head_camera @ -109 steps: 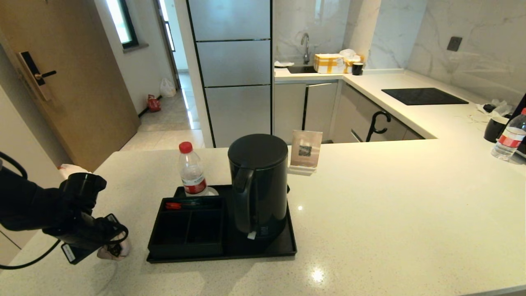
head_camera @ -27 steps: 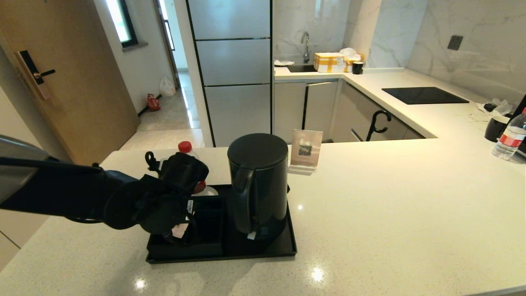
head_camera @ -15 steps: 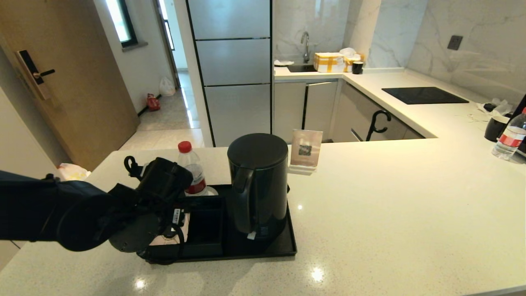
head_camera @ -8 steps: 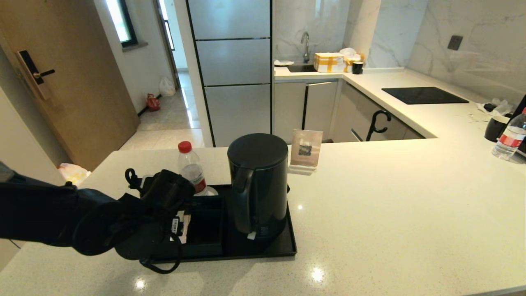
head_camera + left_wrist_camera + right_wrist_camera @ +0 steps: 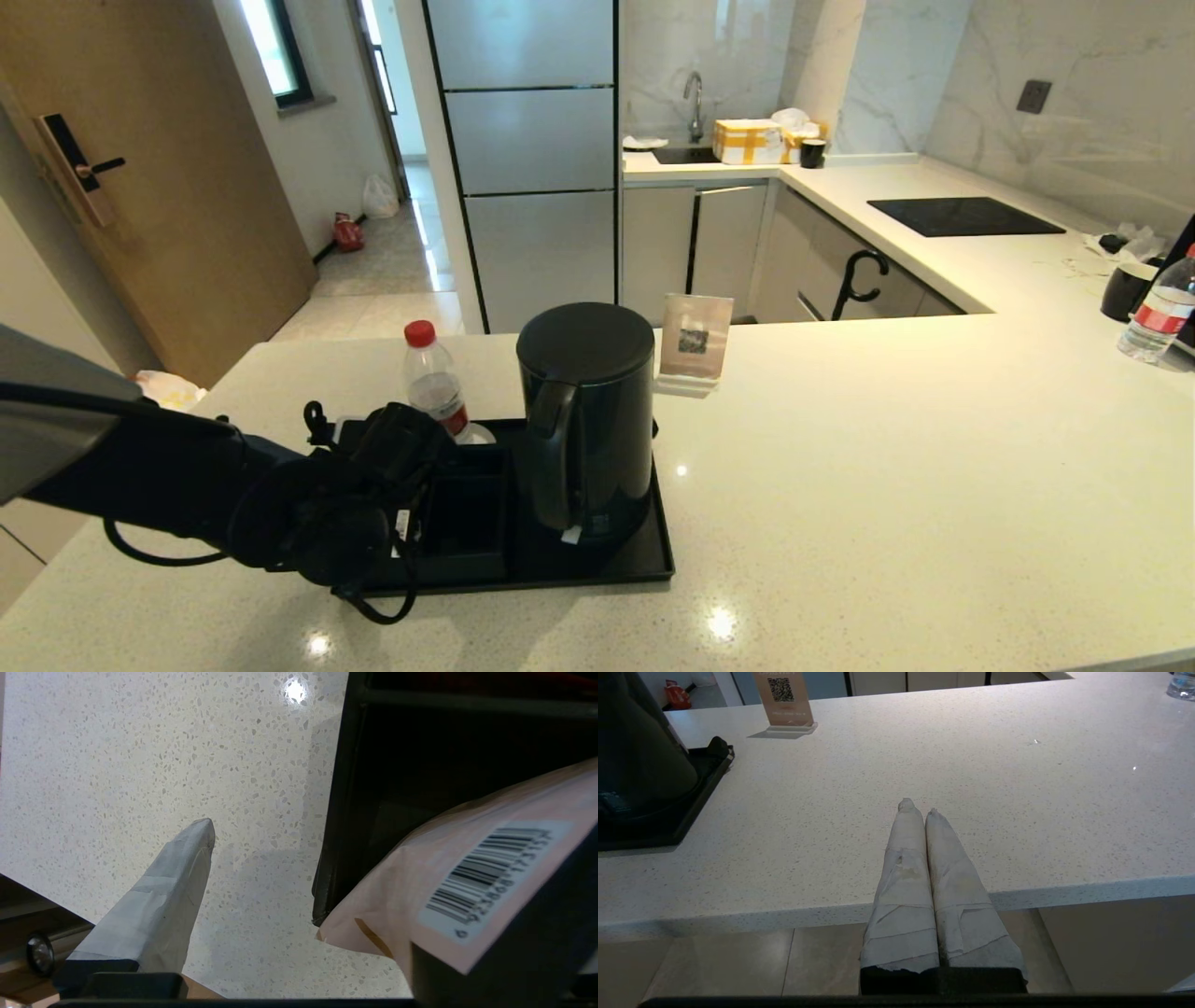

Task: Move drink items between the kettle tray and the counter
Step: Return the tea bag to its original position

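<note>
- The left end effector (image 5: pixel 397 523) hangs over the near left corner of the tray (image 5: pixel 644 560).
- Its fingers are spread wide apart. One finger (image 5: pixel 163 896) is over the surface (image 5: pixel 117 765), just left of the tray.
- The pink sachet (image 5: pixel 448 891) lies against the other finger, which it hides. Its barcode faces up. The fingers are not squeezing it.
- The sachet leans over the edge of the black box (image 5: pixel 341 812) on the tray. One corner sticks out past the box.
- The kettle (image 5: pixel 586 425) stands upright on the right part of the tray.
- A bottle (image 5: pixel 434 387) with a red cap stands at the far left of the tray.
- A small card stand (image 5: pixel 694 343) sits on the surface just behind the kettle.
- The right end effector (image 5: pixel 917 807) is at the near edge of the surface, right of the tray. Its fingers are pressed together and hold nothing.
</note>
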Available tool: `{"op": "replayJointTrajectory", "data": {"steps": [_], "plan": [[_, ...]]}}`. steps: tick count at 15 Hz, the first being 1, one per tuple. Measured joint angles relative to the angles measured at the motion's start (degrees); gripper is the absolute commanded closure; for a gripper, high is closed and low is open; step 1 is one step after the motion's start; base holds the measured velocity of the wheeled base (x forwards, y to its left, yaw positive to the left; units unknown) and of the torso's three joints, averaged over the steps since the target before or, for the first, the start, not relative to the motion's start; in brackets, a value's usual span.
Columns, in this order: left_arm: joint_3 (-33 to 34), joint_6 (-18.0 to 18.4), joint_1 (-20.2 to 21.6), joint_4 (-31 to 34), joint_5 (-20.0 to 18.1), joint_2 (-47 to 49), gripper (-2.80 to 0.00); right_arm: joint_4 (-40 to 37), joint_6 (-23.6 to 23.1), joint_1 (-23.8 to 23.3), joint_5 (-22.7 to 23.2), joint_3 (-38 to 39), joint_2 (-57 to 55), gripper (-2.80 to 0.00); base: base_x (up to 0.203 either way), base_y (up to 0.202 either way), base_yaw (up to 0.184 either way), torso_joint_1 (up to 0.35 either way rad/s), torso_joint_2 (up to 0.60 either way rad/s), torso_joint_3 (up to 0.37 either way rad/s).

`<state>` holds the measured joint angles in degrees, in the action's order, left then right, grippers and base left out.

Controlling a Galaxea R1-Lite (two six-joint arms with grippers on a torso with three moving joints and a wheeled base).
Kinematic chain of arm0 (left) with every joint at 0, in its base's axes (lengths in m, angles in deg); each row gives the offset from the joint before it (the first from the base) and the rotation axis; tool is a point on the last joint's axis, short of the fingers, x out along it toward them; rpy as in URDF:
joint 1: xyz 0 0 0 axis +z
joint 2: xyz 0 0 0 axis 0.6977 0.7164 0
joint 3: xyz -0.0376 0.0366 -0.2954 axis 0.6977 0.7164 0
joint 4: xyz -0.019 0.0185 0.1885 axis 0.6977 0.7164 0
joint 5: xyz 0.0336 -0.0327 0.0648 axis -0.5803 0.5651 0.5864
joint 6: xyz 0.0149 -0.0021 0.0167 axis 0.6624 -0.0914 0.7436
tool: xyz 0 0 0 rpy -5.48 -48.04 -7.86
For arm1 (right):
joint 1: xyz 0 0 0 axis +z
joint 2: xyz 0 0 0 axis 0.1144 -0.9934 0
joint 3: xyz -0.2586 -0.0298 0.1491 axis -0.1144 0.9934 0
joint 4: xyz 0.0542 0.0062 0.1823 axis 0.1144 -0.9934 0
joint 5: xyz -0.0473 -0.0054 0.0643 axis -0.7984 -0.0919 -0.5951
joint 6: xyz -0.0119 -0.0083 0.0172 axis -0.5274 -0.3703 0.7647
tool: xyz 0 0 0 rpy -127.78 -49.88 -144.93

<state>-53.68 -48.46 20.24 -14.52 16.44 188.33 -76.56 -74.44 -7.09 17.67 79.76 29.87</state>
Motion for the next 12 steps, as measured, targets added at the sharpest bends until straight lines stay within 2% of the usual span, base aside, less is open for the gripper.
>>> {"op": "replayJointTrajectory", "data": {"steps": [4, 9, 12], "plan": [[-0.15, -0.04, -0.02, 0.10, -0.03, -0.36, -2.80, 0.00, 0.02, 0.00, -0.05, 0.00, 0.00, 0.00, 0.000, 0.000, 0.000, 0.000, 0.00, 0.000], [-1.07, 0.53, -0.38, 0.60, -1.24, -9.94, -2.80, 0.00, 0.00, 0.00, -0.05, 0.00, 0.00, 0.00, 0.000, 0.000, 0.000, 0.000, 0.00, 0.000], [-1.12, 2.41, -0.41, 1.10, -2.30, -14.27, -2.80, 0.07, 0.02, 0.00, -0.09, 0.00, 0.00, 0.00, 0.000, 0.000, 0.000, 0.000, 0.00, 0.000]]}}
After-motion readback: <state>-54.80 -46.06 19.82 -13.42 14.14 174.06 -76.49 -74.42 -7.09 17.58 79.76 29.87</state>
